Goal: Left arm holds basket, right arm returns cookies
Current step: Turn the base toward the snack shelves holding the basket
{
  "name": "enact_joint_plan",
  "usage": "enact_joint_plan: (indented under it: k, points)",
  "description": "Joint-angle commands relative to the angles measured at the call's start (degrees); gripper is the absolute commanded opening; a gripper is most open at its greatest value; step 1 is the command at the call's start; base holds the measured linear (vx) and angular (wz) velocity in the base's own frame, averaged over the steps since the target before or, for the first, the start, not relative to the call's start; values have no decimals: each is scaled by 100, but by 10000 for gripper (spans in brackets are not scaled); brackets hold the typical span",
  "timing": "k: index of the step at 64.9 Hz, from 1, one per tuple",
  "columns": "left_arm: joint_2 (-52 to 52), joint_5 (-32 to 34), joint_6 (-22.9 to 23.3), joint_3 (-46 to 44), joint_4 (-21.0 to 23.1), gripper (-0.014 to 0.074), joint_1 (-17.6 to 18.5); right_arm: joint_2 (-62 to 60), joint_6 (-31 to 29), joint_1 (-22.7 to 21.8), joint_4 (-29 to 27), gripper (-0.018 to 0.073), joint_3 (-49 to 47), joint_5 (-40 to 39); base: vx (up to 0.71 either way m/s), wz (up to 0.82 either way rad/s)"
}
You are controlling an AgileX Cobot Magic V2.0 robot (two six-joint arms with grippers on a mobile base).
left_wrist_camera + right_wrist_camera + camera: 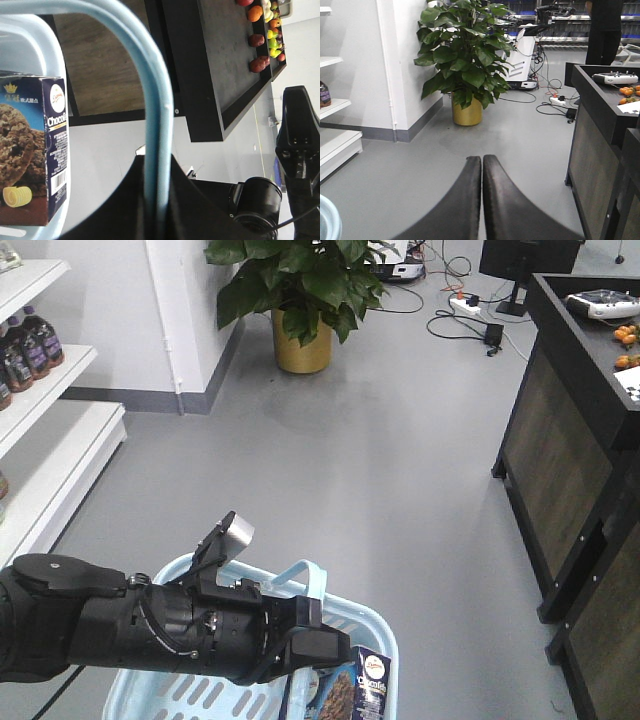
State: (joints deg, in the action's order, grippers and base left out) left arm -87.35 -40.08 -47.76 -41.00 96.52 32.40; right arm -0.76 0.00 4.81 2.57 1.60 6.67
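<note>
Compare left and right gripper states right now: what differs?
The left gripper is shut on the basket handle; the right gripper is shut on nothing, fingers touching. The left gripper sits over the basket, which holds the cookies carton; the right gripper faces open floor toward the potted plant, with only a sliver of basket rim in its view's corner. Shared: both black, both closed.

Grey floor (350, 470), potted plant (465, 55), white shelves (40, 430), dark counter (570, 420).
</note>
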Motion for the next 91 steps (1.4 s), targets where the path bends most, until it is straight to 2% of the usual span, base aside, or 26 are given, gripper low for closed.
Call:
enact_joint_plan:
  k: [1,91]
  points:
    - [200,-300,-53,-163,520,-6,5,-49,0,-17,21,-8,13,-418,33,-9]
    - [200,-300,-53,-163,520,-6,5,-49,0,-17,21,-8,13,-418,31,0]
